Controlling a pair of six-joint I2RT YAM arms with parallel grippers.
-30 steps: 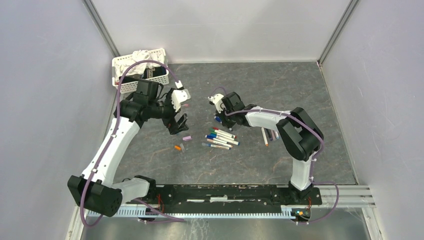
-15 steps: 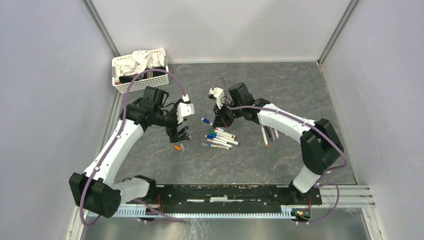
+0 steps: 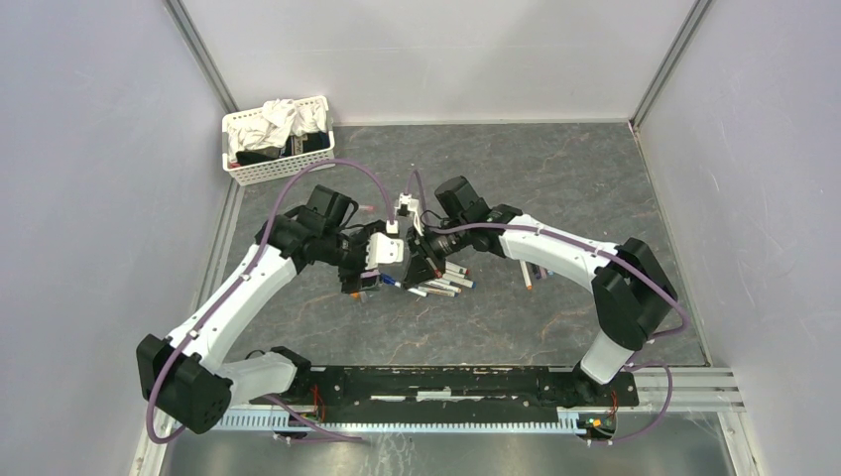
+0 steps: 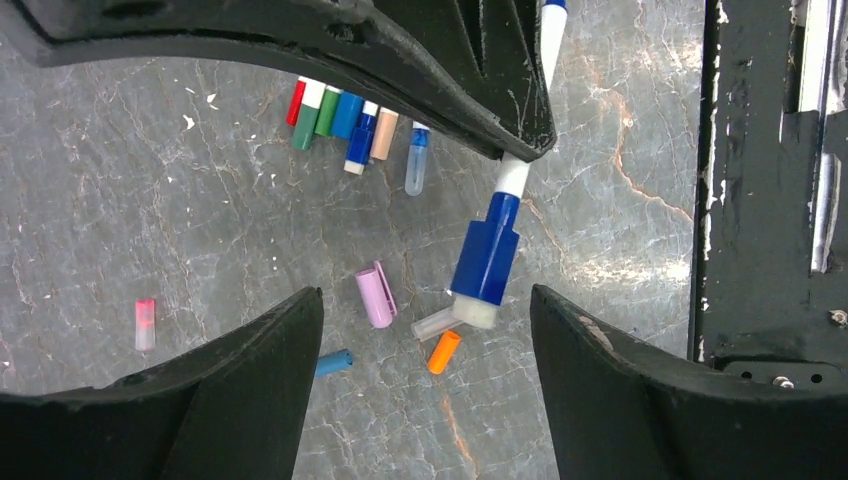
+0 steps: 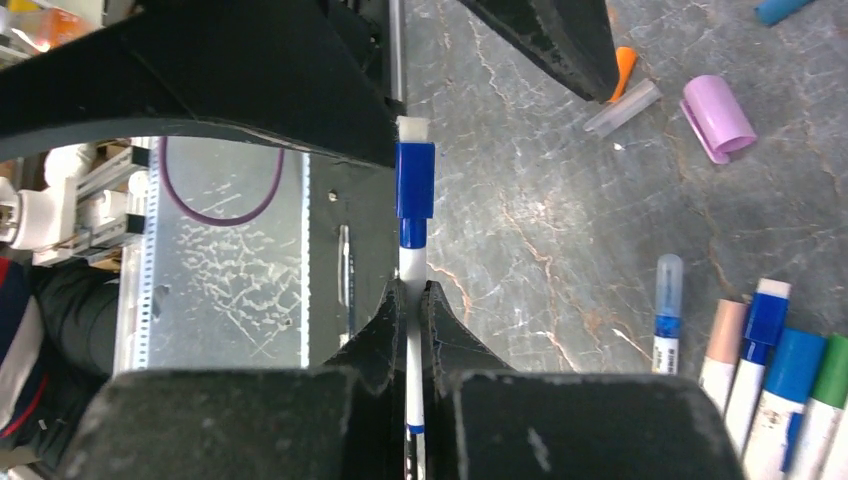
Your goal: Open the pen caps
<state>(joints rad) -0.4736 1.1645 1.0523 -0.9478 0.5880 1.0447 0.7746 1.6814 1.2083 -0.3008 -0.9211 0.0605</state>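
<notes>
White basket (image 3: 283,169) at eleven o'clock held crumpled white wads (image 3: 263,124), right gripper (image 5: 410,290) clamped a pen (image 4: 512,180), left gripper (image 4: 420,300) gaped around its blue cap (image 4: 485,255).

blue-capped pen (image 4: 487,250): barrel partly behind right gripper (image 5: 410,288) finger, far end cut by left wrist view's top edge. pen row (image 5: 775,390) cut off btm right, right wrist view. loose caps (image 4: 375,297) too small frm top.
</notes>
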